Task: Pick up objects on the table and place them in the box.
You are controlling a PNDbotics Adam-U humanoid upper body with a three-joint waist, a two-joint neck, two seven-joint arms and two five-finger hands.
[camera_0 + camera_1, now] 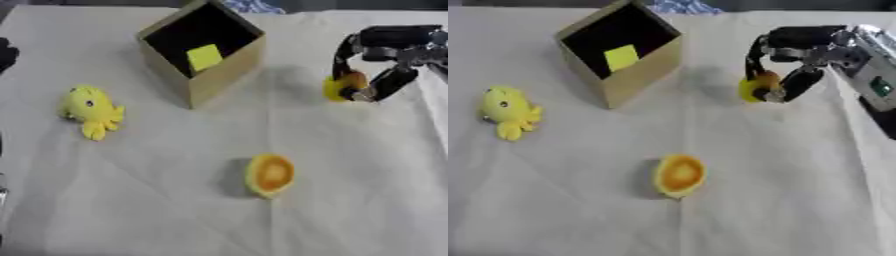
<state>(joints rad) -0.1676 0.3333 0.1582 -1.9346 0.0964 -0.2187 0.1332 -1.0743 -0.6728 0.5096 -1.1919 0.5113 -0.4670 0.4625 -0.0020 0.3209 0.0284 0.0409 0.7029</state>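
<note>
Right hand [385, 55] has its fingers curled around a small yellow-and-orange toy [343, 86] out at the right side of the worktop [175, 210], so I'd say we're mid-pick on that one: grabbed, but nowhere near the box [219, 75] yet. The toy looks pinched between the fingers, low over the cloth; can't tell if it's actually clear of the surface or still touching it.

Next move, as I read it, is to lift and swing left toward the box, which sits a bit apart at the back, turned corner-on with its opening facing up. It'll need enough height to clear the near rim before letting go. There's already a yellow block [205, 57] inside (so at least one item is done).

The toy itself is roundish, yellow with an orange patch, half hidden by the fingers, so no real shape detail.

Still waiting on the worktop: a yellow octopus plush [90, 110] on the left and an orange-centred cup [269, 175] near the middle front. Left hand barely shows, just something dark at the left edge, fingers unreadable.
</note>
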